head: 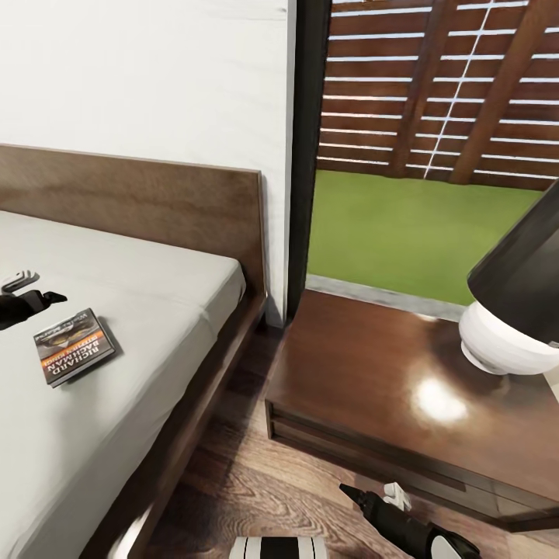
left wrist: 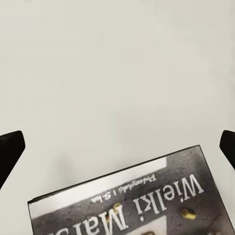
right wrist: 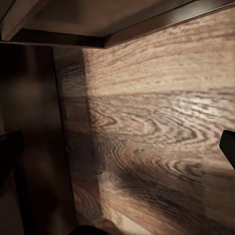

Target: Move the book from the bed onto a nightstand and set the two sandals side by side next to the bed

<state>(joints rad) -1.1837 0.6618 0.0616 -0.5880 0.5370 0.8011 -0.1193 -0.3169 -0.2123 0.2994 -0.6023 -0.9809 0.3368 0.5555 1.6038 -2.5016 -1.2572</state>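
White wall (head: 140, 70) behind, tall dark-framed window (head: 307, 155) to the right of it, with green lawn (head: 404, 233) and a slatted wooden fence (head: 442, 85) outside. Brown plank floor (head: 256, 481) below, seen close in the right wrist view too (right wrist: 156, 142).

Low dark-brown bed (head: 155, 202) along the left, flat grey mattress (head: 116, 349) on top, plain headboard against the wall. Glossy dark-brown nightstand (head: 373, 373) just beside the bed, under the window, a narrow strip of floor between the two. Lamp (head: 512, 310) with dark shade and white base on the nightstand's far right corner.

Book (head: 74, 345) flat on the mattress, near the bed's right edge, well apart from the nightstand; orange band and white lettering on the cover. Left tool (head: 39, 297) just beside the book, above the mattress, not touching it; open wide, fingertips (left wrist: 10, 149) at the far edges of the left wrist view, the book's top edge (left wrist: 132, 205) between them.

Right tool (head: 349, 491) low in front of the nightstand's drawer front, over the floor; spread wide, nothing between the fingers (right wrist: 10, 147).
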